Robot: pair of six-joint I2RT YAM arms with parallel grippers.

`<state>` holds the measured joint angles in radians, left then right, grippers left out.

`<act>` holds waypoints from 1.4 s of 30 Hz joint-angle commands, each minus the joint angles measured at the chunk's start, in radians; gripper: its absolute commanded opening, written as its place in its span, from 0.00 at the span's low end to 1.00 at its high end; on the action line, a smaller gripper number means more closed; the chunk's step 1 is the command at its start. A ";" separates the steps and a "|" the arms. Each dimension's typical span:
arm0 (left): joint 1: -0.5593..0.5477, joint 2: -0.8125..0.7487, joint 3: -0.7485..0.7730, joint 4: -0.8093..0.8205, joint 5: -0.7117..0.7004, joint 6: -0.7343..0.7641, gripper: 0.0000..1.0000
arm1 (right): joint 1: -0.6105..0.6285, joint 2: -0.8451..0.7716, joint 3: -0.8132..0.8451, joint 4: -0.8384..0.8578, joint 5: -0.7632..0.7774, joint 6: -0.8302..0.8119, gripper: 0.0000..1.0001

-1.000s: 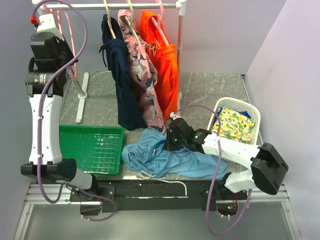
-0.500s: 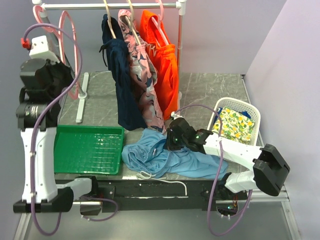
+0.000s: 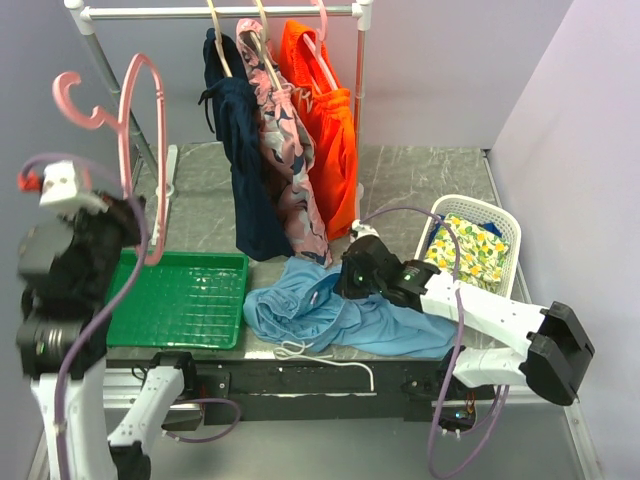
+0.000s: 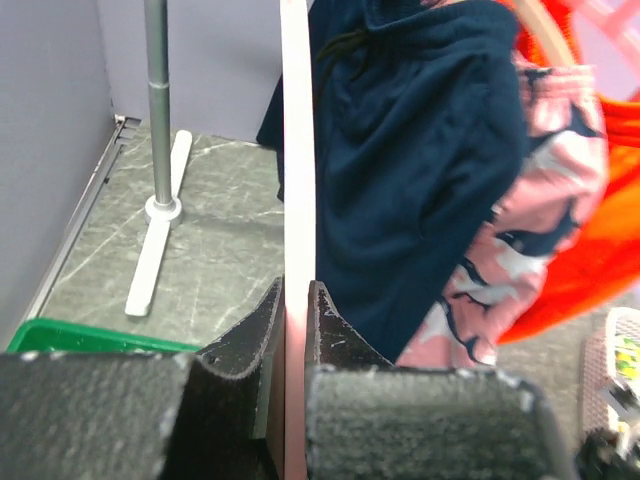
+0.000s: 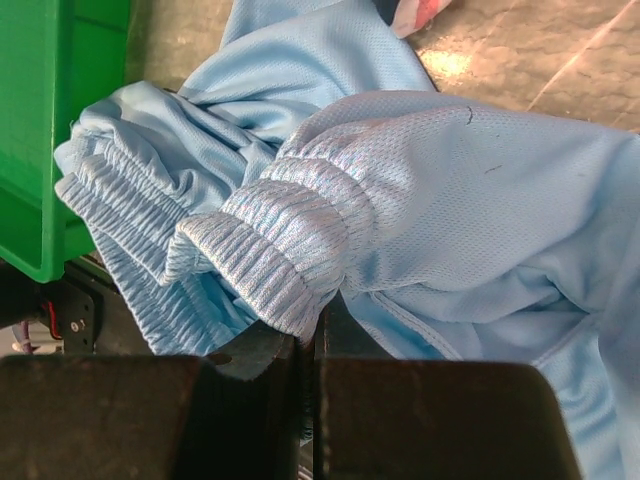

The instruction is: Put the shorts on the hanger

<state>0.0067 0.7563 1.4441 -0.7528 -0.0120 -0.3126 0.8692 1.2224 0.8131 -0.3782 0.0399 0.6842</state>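
The table shows open marble at 1 o'clock, right of the hanging clothes. The blue shorts lie crumpled along its 6 o'clock edge, and the right gripper is clenched on their waistband. The pink hanger stands upright at 9 o'clock above the green tray, with its hook curling toward 9. The left gripper is clamped on its bar.

The left arm and right arm are both showing white shells broken by chunky black joints. A lilac cable is looping along each, the left one's ending in a red plug. The fingers are wearing rough black padding.
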 commanded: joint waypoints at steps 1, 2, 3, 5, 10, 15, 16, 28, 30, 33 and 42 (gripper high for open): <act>-0.001 -0.130 -0.004 -0.017 0.015 -0.037 0.01 | 0.014 -0.047 -0.008 -0.014 0.043 0.015 0.00; -0.002 -0.153 -0.010 -0.014 0.015 -0.039 0.01 | 0.016 -0.061 -0.009 -0.018 0.048 0.018 0.00; -0.001 -0.199 -0.014 -0.008 0.052 -0.043 0.01 | 0.016 -0.070 -0.014 -0.025 0.051 0.018 0.00; -0.001 -0.251 -0.019 0.009 0.139 -0.048 0.01 | 0.014 -0.093 -0.023 -0.037 0.072 0.023 0.00; -0.091 -0.259 -0.139 0.079 0.482 -0.100 0.01 | 0.017 -0.139 -0.045 -0.077 0.117 0.034 0.00; -0.274 -0.193 -0.166 0.043 0.494 -0.042 0.01 | 0.017 -0.202 -0.078 -0.117 0.190 0.061 0.00; -0.309 -0.175 -0.148 0.011 0.465 -0.028 0.01 | 0.016 -0.208 -0.081 -0.122 0.198 0.066 0.00; -0.853 -0.055 -0.129 -0.180 0.102 0.075 0.01 | 0.016 -0.254 -0.150 -0.182 0.314 0.195 0.00; -0.867 -0.083 -0.171 -0.200 0.122 0.057 0.01 | 0.016 -0.264 -0.167 -0.192 0.331 0.216 0.00; -0.928 -0.109 -0.195 -0.259 0.094 0.035 0.01 | 0.014 -0.264 -0.178 -0.209 0.360 0.230 0.00; -1.011 -0.215 -0.227 -0.362 0.064 -0.039 0.01 | 0.014 -0.208 -0.147 -0.226 0.388 0.247 0.00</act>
<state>-0.9810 0.5571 1.2438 -1.0882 0.0792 -0.3145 0.8795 1.0019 0.6319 -0.5892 0.3672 0.9085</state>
